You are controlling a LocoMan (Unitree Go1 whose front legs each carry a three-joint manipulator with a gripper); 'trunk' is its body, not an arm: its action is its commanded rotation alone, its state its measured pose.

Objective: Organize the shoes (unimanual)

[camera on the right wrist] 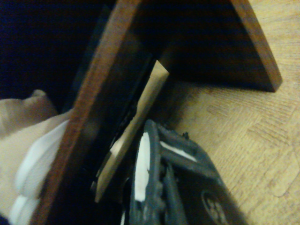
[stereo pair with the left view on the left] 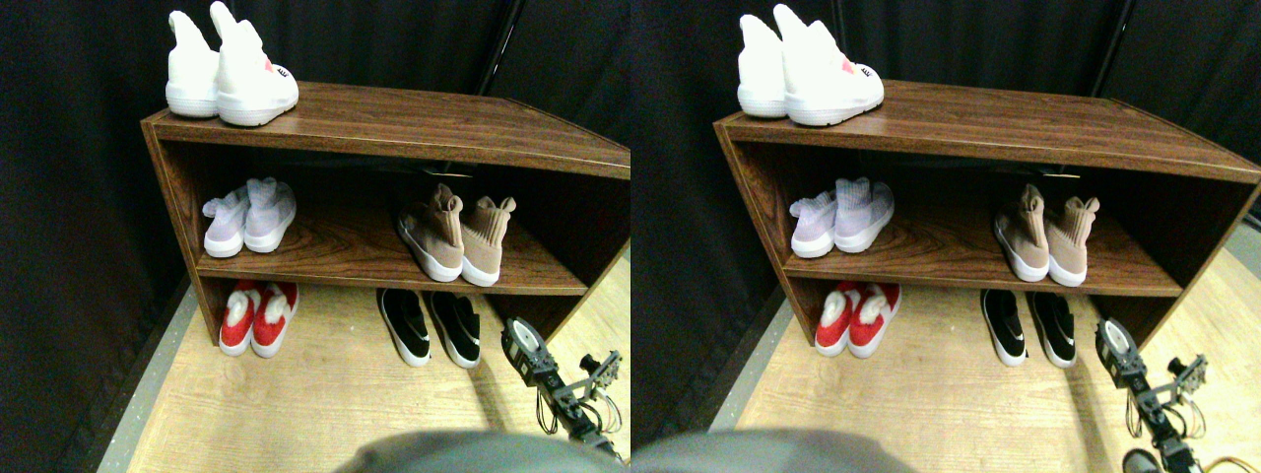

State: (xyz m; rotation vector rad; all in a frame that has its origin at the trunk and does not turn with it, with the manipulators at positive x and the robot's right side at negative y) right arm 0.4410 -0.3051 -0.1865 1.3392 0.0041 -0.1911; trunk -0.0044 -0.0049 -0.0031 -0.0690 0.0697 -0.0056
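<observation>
The right gripper (stereo pair with the left view on the left: 522, 345) hung low beside the black slip-ons (stereo pair with the left view on the left: 431, 327) on the floor under the wooden shoe rack (stereo pair with the left view on the left: 394, 123); whether its jaws stood open or held anything I cannot tell. The tan sock-shoes (stereo pair with the left view on the left: 458, 236) sat paired on the middle shelf. The risk, as I judged it — a reach inward could clip the shelf edge (camera on the right wrist: 98, 117) or knock the nearer slip-on askew, the arm being so close.

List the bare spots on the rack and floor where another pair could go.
Free: the top board right of the white pair; the middle shelf between the lilac pair and tan pair. Tighter: the floor between the red pair and black pair.
</observation>
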